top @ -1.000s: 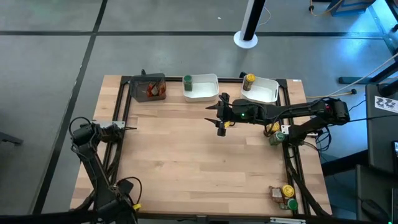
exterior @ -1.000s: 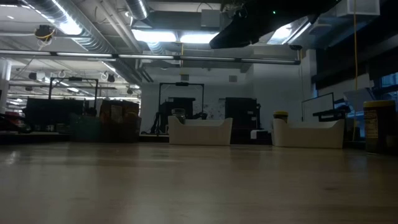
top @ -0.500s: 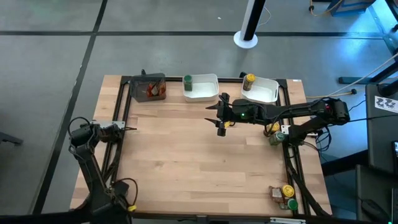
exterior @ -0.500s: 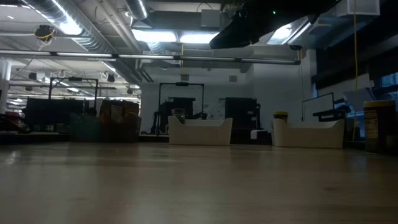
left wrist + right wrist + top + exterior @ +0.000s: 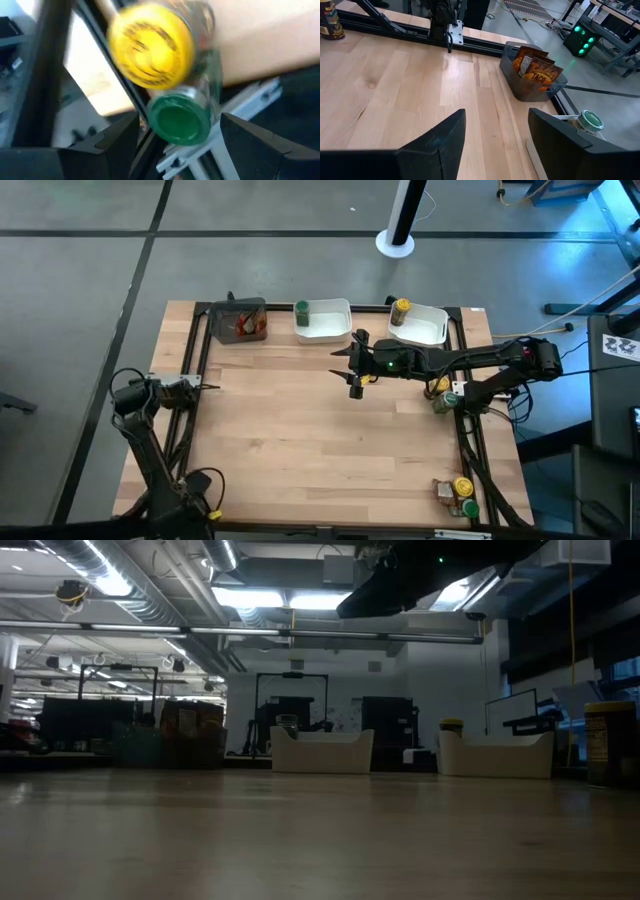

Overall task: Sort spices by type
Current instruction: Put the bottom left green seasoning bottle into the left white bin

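Note:
My left gripper (image 5: 178, 120) hangs open at the table's near left corner, pointing down. Its two fingers stand on either side of a green-lidded spice jar (image 5: 180, 117), with a gap on both sides. A yellow-lidded jar (image 5: 150, 45) stands right beside that one. My right gripper (image 5: 350, 365) waits open above the middle of the table, holding nothing. More spices show: a green-lidded jar (image 5: 302, 310) and a yellow-lidded jar (image 5: 401, 307) at the far edge, and two jars (image 5: 460, 492) at the near right corner.
Two white trays (image 5: 330, 330) (image 5: 425, 335) and a dark tray (image 5: 225, 315) with orange packets stand along the far edge. Black frame rails (image 5: 195, 410) run along the table's left and right sides. Two more jars (image 5: 442, 396) sit at the right rail under my right arm.

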